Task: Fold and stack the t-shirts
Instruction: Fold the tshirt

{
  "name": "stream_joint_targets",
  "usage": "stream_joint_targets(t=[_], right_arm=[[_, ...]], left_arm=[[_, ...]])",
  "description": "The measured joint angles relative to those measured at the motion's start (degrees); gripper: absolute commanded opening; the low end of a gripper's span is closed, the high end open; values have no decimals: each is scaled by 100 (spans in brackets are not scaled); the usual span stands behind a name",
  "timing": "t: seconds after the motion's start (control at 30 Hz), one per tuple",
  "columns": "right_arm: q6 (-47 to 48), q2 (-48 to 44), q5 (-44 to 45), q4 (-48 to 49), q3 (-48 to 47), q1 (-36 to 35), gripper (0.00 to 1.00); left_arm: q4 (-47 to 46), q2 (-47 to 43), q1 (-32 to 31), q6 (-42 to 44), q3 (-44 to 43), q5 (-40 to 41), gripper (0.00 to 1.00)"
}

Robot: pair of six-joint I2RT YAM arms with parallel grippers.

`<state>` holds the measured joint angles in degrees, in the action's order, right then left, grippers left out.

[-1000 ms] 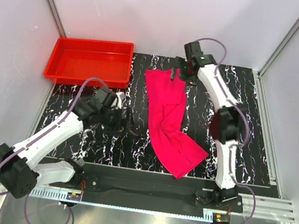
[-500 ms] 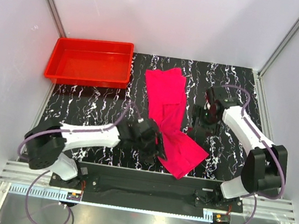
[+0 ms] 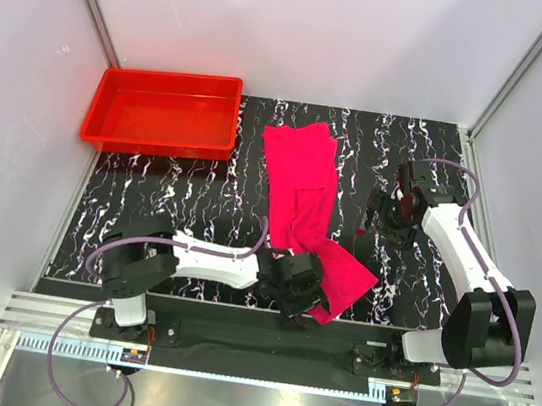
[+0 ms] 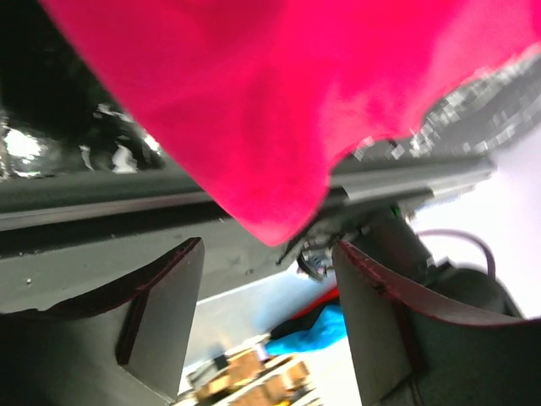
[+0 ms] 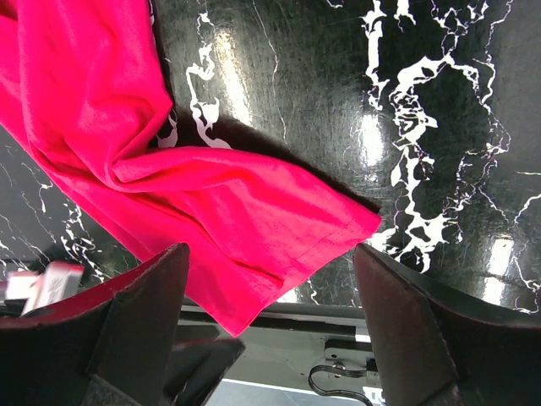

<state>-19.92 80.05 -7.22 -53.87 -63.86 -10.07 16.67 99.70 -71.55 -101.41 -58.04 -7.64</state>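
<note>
Top external view shows one magenta t-shirt [image 3: 303, 192] lying rumpled on the marbled table [image 3: 180, 200], right of one red tray [image 3: 162, 117], and two grippers: left gripper [image 3: 309, 291] spread wide at its near corner, right gripper [image 3: 374, 226] spread wide beside it, neither clamping cloth.

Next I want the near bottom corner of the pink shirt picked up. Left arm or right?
Left, probably. The left gripper sits open right at the t-shirt near hem, with that corner just ahead of it. The right gripper, also open, hangs off the shirt's right side, farther from the corner.
</note>
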Motion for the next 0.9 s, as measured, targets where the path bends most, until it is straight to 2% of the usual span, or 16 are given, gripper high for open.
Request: stream_joint_targets(t=[0.17,0.3,0.33,0.4,0.43,0.63,0.77,0.9], right_arm=[[0,-66,-37,-2,0,0,86],[0,-144,-131,9,13,0,86],[0,-160,-153,9,24,0,86],[0,-170,-229,24,59,0,86],[2,-170,-275,26,85,0,87],[-11,-225,-758,90,352,2,89],[-31,-197,-1508,264,752,-50,88],[-79,-153,-1810,356,1102,-313,89]], left_arm=[[46,278,-76,-577,-2,46,59],[31,393,-103,-835,-11,105,37],[22,413,-109,-876,-11,125,24],[-9,439,-116,-911,-9,190,13],[-11,439,-116,-901,-9,221,2],[160,243,-120,-608,216,341,0],[546,-442,-120,-190,647,350,0],[769,-1132,-120,326,1141,262,0]])
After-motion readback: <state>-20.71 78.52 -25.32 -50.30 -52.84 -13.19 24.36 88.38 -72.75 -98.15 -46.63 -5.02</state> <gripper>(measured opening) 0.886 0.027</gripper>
